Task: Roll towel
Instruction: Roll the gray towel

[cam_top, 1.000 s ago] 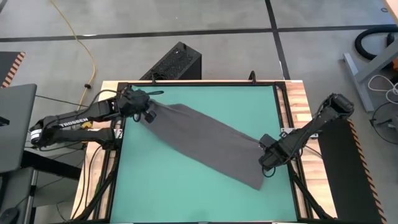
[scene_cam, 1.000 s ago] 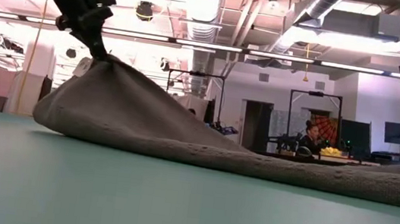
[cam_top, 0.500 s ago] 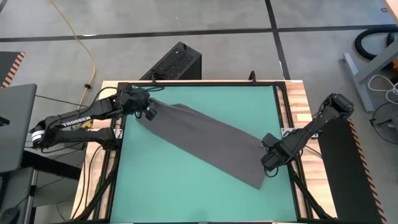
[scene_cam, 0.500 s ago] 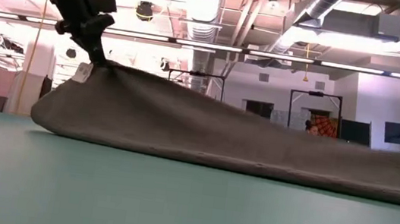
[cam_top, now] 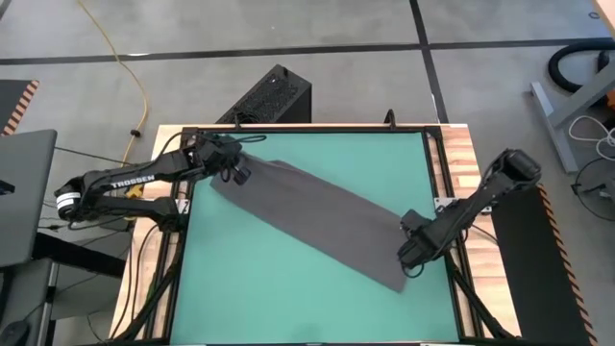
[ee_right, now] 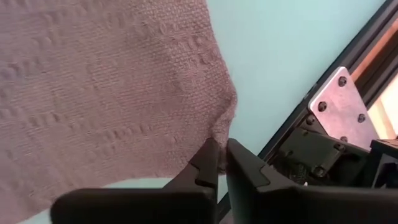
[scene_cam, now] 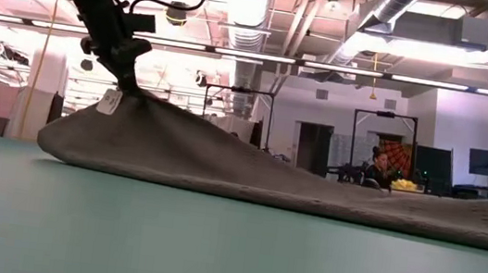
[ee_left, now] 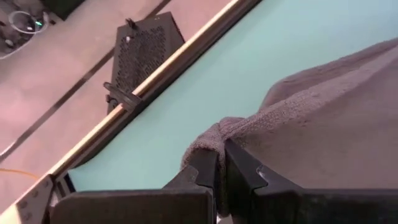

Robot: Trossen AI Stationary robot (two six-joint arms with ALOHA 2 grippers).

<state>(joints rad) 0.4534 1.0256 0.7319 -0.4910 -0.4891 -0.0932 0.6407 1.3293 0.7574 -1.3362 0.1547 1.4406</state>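
The towel (cam_top: 312,216) lies diagonally across the green bench (cam_top: 269,288), stretched between the arms, apparently to pull it flat before rolling. The left gripper (cam_top: 233,169) has its jaws clamped on the far-left corner, lifting it into a peak; the right gripper (cam_top: 411,258) pinches the near-right edge with narrow jaws. The cloth is dark grey, softly wrinkled, its white tag (scene_cam: 109,101) beside the raised corner

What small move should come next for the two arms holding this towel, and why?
Probably lower the left tool to lay its raised corner flat. The towel lies stretched diagonally across the mat, the right tool is at its opposite corner, and both ends are off the surface, the left one higher.
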